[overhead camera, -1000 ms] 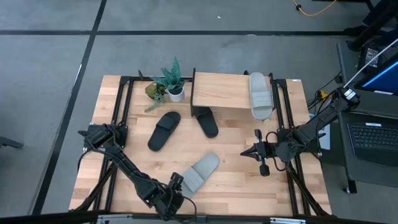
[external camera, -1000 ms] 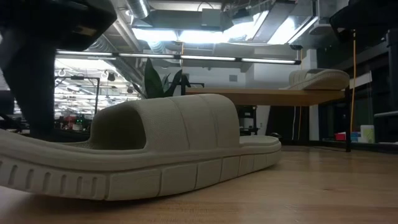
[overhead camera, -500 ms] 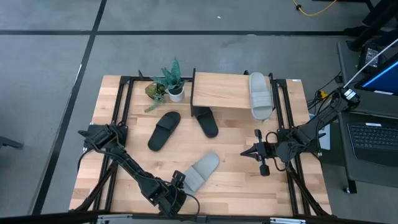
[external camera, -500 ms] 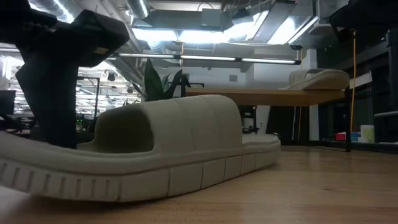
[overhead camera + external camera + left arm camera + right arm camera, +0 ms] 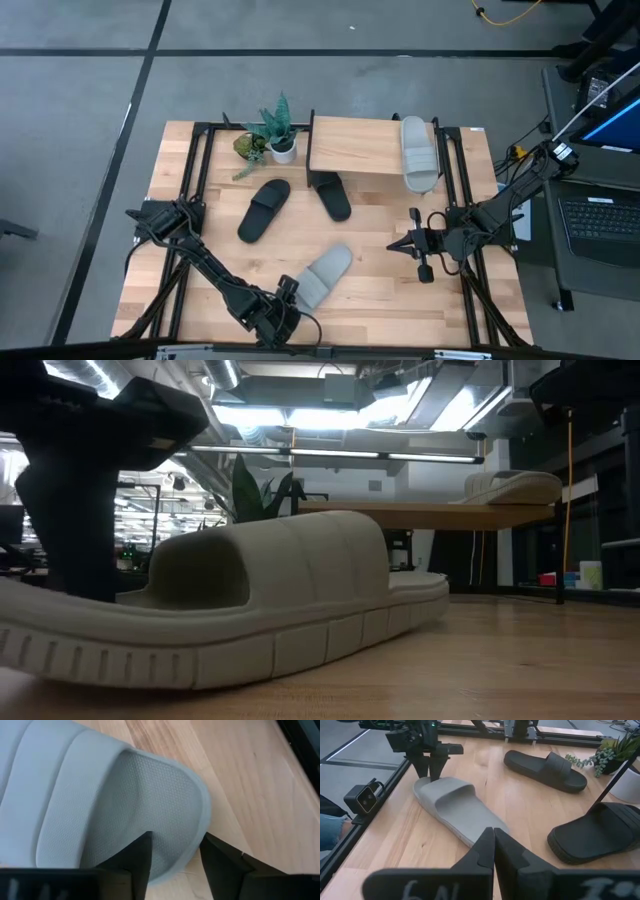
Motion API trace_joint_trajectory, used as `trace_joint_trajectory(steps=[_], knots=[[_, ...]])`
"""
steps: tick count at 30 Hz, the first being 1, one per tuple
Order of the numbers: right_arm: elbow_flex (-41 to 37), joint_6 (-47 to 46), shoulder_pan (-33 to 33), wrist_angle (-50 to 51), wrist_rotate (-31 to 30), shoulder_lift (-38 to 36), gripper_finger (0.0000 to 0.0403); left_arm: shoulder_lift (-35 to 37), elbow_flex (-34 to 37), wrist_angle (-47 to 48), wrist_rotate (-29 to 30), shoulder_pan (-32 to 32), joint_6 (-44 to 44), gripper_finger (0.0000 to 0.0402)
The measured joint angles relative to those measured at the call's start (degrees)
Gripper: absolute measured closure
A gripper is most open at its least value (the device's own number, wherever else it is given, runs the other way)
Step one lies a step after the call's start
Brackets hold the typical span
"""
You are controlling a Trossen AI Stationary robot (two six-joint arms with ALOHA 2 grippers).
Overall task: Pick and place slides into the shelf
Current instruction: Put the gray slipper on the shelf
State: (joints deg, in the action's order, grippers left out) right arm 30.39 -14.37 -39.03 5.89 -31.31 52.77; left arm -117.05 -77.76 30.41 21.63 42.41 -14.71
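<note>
In the high view's lower middle, the left gripper (image 5: 285, 296) is straddling the rim of the grey slide (image 5: 322, 275), jaws parted, not yet clamping; gripping so thin an edge, the slide may be slipping or pivoting free

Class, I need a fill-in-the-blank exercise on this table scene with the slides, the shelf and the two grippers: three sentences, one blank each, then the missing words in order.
1. The slide lying on top of the shelf is light ____ in colour.
2. The left gripper straddles the rim of the grey slide at the table's ____ edge.
3. The number of black slides on the tabletop is ____.

Missing words: grey; front; two
</note>
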Motion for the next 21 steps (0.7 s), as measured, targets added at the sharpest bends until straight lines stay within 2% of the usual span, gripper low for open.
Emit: trace_joint_trajectory(steps=[11, 15, 21], knots=[[0.0, 0.07, 0.0, 0.0, 0.0, 0.0, 0.0397, 0.07, -0.09, -1.17, 0.88, 0.0, -4.2, 0.0384], [0.0, 0.07, 0.0, 0.0, 0.0, 0.0, 0.0397, 0.07, -0.09, -1.21, 1.82, 0.02, -5.72, 0.0388], [0.0, 0.0, 0.0, 0.0, 0.0, 0.0, 0.0397, 0.04, -0.45, -0.18, 8.26, 0.46, -6.0, 0.0388]])
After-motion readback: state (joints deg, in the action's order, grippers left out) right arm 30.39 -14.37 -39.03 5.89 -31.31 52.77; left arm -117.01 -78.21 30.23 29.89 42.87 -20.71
